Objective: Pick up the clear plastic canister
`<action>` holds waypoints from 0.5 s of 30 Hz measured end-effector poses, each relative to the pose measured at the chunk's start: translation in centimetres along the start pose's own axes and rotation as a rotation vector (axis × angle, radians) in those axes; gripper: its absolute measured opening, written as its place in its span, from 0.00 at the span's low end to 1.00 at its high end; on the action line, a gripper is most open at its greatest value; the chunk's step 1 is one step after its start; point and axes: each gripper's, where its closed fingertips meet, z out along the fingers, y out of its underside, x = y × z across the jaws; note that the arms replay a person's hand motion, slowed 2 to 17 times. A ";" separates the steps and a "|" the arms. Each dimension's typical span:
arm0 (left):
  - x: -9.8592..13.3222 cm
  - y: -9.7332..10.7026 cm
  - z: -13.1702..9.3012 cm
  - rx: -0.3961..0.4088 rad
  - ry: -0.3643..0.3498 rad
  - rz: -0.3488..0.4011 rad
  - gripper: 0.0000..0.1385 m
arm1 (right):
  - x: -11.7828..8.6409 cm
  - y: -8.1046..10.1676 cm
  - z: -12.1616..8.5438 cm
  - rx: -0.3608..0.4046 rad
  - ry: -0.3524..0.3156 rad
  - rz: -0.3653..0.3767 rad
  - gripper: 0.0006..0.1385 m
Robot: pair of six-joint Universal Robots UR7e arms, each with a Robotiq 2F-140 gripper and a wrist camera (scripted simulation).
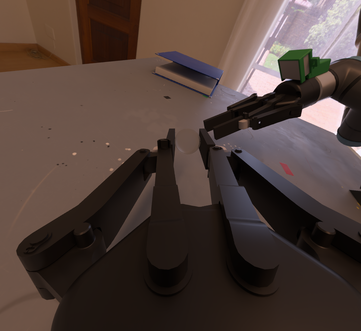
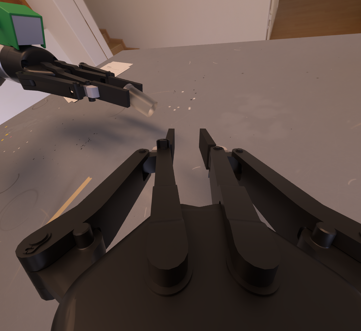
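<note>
The clear plastic canister (image 1: 187,141) is a small see-through cylinder. My left gripper (image 1: 187,140) is shut on it, one finger on each side, and I see it end-on. In the right wrist view the left gripper (image 2: 134,95) holds the canister (image 2: 145,103) above the grey table (image 2: 254,106), with the canister's open end sticking out past the fingertips and its shadow on the table below. My right gripper (image 2: 186,138) is open and empty, its jaws a small gap apart. It also shows in the left wrist view (image 1: 210,129), just right of the canister.
A blue book (image 1: 187,73) lies half open at the table's far edge. White paper sheets (image 2: 117,67) lie behind the left gripper. A red patch (image 1: 286,168) and a tan strip (image 2: 72,198) mark the tabletop. A window is behind the right arm.
</note>
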 end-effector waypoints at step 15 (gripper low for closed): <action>-0.9 1.2 1.2 -0.054 -0.032 0.037 0.24 | -0.7 0.2 0.8 -0.030 -0.008 -0.029 0.26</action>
